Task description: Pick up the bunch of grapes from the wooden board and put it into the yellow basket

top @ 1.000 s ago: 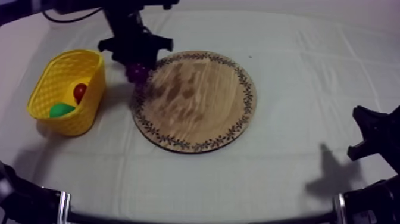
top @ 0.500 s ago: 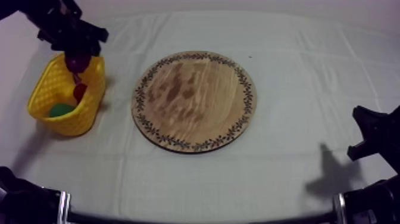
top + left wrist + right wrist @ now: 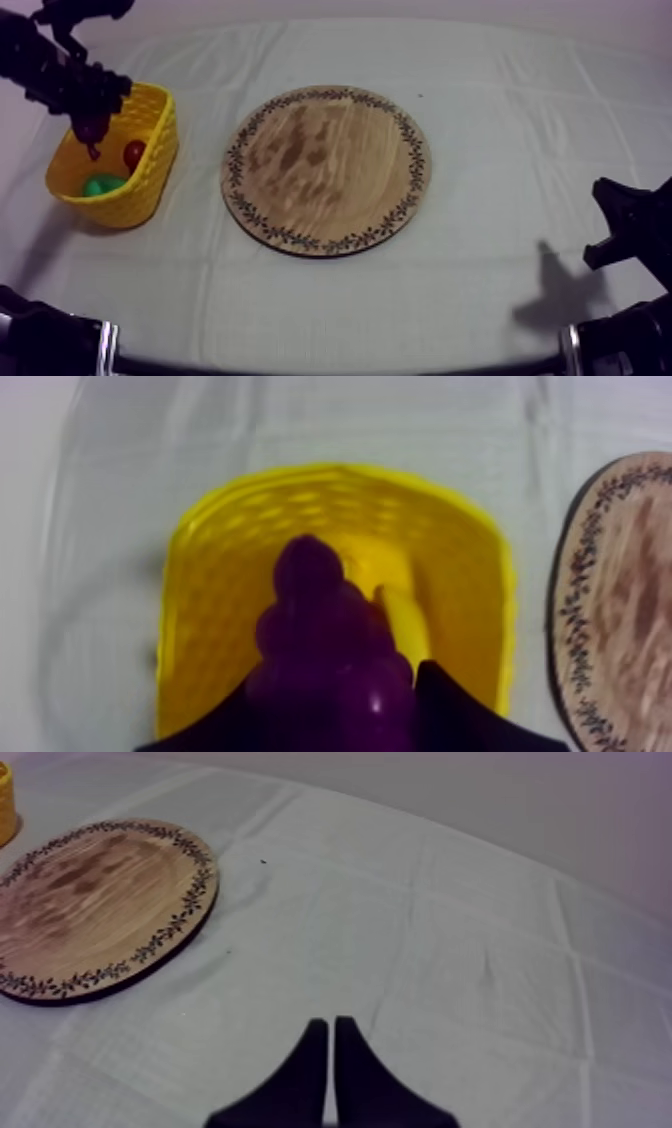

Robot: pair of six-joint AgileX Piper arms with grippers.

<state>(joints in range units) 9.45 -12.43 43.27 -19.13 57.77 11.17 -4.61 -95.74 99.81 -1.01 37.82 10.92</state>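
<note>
Bunch of grapes (image 3: pixel 325 638) is clamped in the left jaws above the yellow basket (image 3: pixel 225 581); right jaws are pressed together.

1. Top view: set high at the table's near edge, it looks down at a slant over the whole cloth (image 3: pixel 520 110), with the board (image 3: pixel 326 168) at the centre and the basket (image 3: pixel 150 185) at the left.
2. Left wrist view: close above the basket, it faces down into it past the grapes (image 3: pixel 320 616) clamped in the left gripper (image 3: pixel 338 676).
3. Right wrist view: low over the cloth, it faces across the table past the right gripper (image 3: pixel 333 1042), whose fingers lie together.
4. All three views share the board and the basket.
</note>
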